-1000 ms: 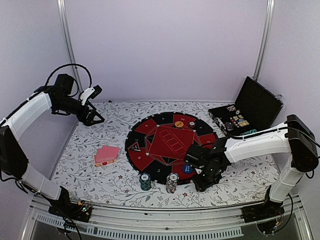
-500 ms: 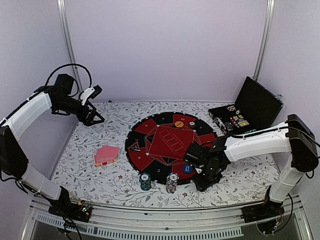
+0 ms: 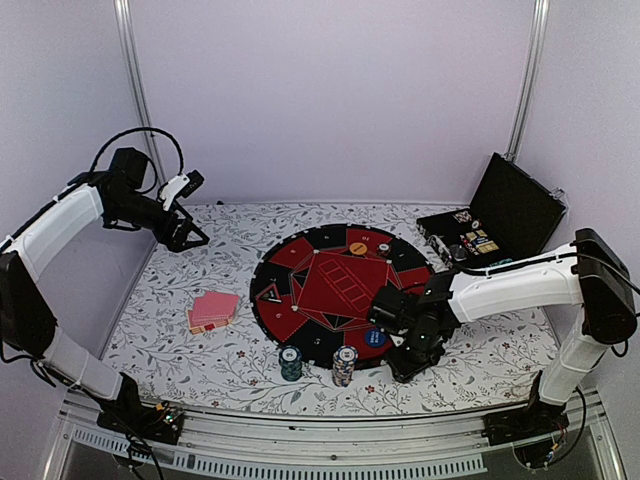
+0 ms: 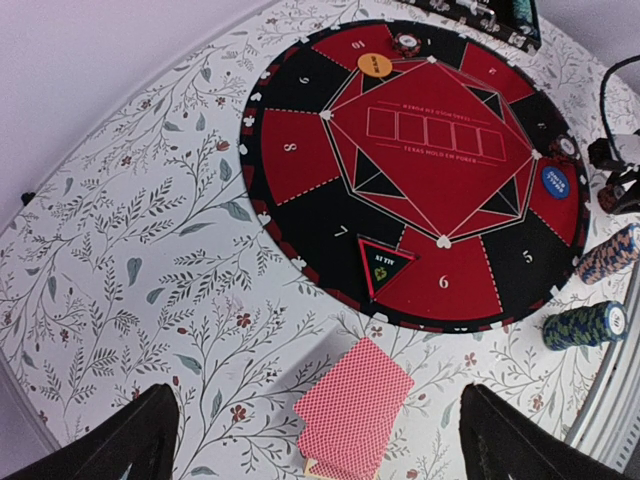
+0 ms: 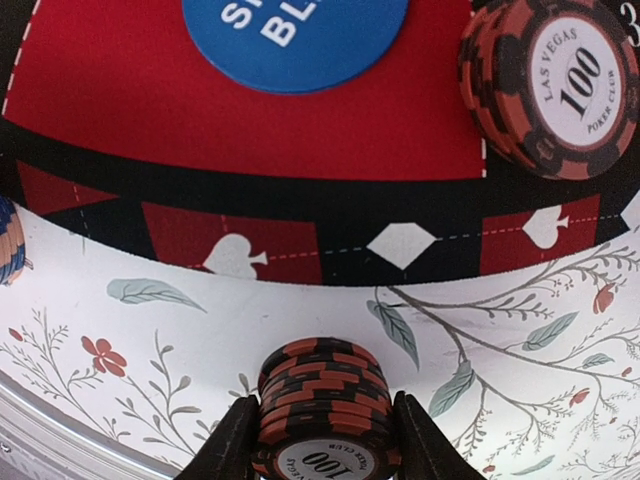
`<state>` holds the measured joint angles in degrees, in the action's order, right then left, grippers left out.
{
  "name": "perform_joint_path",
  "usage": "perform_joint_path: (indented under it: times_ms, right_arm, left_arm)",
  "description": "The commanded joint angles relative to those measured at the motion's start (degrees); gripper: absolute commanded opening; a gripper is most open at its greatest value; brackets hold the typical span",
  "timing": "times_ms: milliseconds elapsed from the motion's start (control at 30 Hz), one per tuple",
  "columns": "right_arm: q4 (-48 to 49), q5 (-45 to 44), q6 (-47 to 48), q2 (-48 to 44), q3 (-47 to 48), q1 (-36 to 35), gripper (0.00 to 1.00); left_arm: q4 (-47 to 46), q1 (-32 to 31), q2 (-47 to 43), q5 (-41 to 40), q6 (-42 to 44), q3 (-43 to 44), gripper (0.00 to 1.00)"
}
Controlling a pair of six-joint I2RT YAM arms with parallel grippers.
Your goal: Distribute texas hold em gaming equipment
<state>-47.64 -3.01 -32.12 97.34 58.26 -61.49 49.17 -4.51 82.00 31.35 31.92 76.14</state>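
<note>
The right claw (image 5: pixel 322 440) is clamped on a short stack of red-and-black striped clay poker chips (image 5: pixel 322 395). Its two dark fingers (image 5: pixel 232 445) press on opposite sides of the column, and the top chip reads 100. The stack sits over the white floral tablecloth (image 5: pixel 520 330), just outside the near rim of the round red-and-black felt mat (image 5: pixel 300 190). I cannot tell whether its base touches the cloth or hangs above it.

On the mat nearby lie a single red-and-black chip (image 5: pixel 550 85) and a flat blue round disc with white lettering (image 5: pixel 295 40). Further left along the table edge stand a blue-and-orange chip stack (image 3: pixel 344 366) and a dark green chip stack (image 3: pixel 290 362). The fanned pink-red-backed playing cards (image 3: pixel 212 312) lie well apart to the left.

The left claw (image 3: pixel 186 234) hangs high over the far left corner, jaws spread wide and empty.

The danger lies in the grip itself. Only side pressure holds loose chips, and the column looks slightly uneven, so a chip could slide out if the squeeze eases or the arm jerks. If the jaws open above the cloth, the stack would likely spill. A sweep to the left risks knocking over the blue-and-orange stack.
</note>
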Motion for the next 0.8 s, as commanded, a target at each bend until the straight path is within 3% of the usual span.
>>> perform_joint_path:
  times_ms: [0,200,467,767]
  right_arm:
    - [-2.0,-1.8,-0.1,-1.3,2.3,-0.4,0.18]
    - [-5.3,-2.5,0.0,-2.4,6.7,-0.3,0.14]
    - [-8.2,-3.8,2.2,-0.9,14.5,-0.3,0.15]
    - [-8.7,-6.6,8.6,13.9,35.8,0.9,0.14]
  left_arm:
    - [0.2,-0.6,-0.5,0.8,0.3,1.1,1.00]
    - [0.2,-0.6,-0.5,0.6,0.5,1.0,1.00]
    - [0.1,-0.6,-0.9,0.6,0.6,0.6,1.00]
    - [-0.1,-0.6,-1.3,1.2,0.3,0.1,1.00]
